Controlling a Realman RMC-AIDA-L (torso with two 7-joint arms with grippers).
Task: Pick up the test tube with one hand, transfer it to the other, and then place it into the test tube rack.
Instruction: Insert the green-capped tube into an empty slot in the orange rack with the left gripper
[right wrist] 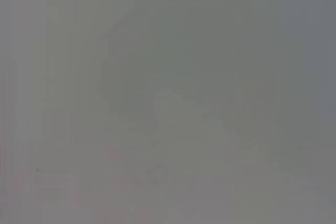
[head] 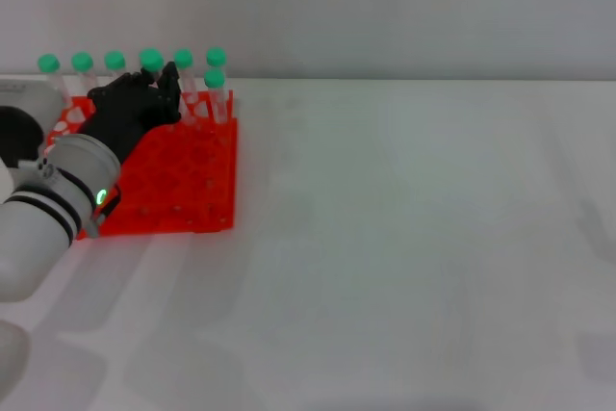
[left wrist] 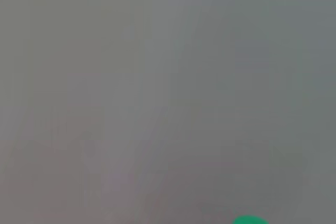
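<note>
Claw-first: from the head view, my left hand [head: 154,93] sits over the far side of the test tube rack [head: 183,185], its black fingers [head: 169,79] among the standing green-capped tubes, beside the test tube [head: 151,64] I judge I am placing. Whether those fingers clamp it, I cannot tell. My right hand is out of sight.

From my left wrist, only grey blur and a green cap [left wrist: 250,220] at the edge, probably that tube's.

My right wrist shows nothing usable.

Next, seat the tube in a hole, then let go and lift away.

White table [head: 404,257] — broad, plain, pale grey wall [head: 385,7] behind — white-and-black object [head: 24,117] at far left
</note>
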